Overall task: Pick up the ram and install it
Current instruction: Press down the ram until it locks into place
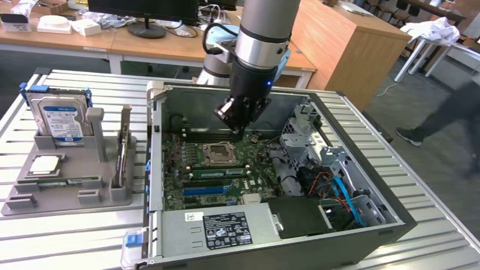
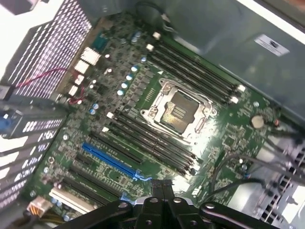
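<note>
My gripper (image 1: 237,134) hangs inside the open computer case (image 1: 360,149), well above the motherboard (image 1: 213,169). It sits by the dark memory slots (image 2: 195,76) on the near side of the bare processor socket (image 2: 177,110). In the wrist view its two fingertips (image 2: 162,190) are pressed together, shut, with nothing showing between them. A long green ram stick (image 1: 58,181) lies flat at the front of the grey holder (image 1: 67,197), at the exterior view's left, far from the gripper. A second thin board (image 1: 121,152) stands on edge in the same holder.
The holder also carries a hard drive (image 1: 62,121) with a blue-white label and a square silver processor chip (image 1: 44,164). Inside the case are a drive cage (image 1: 304,132), loose cables (image 1: 338,191) and a power supply (image 1: 217,228). A person's leg (image 1: 442,121) shows at the exterior view's right.
</note>
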Available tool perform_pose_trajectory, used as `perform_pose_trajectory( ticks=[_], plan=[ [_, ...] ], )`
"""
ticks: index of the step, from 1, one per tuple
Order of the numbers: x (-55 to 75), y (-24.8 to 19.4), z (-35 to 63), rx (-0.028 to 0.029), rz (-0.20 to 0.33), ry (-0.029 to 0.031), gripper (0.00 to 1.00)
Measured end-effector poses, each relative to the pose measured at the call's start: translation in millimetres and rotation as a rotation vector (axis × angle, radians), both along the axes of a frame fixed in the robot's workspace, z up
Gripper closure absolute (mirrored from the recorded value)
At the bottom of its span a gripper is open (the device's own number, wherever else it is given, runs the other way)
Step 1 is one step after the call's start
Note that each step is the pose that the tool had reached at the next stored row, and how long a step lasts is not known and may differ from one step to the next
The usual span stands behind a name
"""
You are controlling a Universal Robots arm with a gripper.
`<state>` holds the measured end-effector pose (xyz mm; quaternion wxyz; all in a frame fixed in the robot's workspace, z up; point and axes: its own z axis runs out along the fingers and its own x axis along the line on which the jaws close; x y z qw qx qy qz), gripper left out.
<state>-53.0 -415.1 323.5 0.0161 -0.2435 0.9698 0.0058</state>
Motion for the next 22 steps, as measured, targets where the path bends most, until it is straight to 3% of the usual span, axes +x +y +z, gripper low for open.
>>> perform_pose_trajectory(
  ticks=[17, 22],
  plan=[
    [-0.1, 0.0, -2.6, -0.0001, -0.304, 0.0001, 0.9],
    [-0.1, 0.0, -2.7, 0.0, -0.318, 0.0, 0.9]
  ],
)
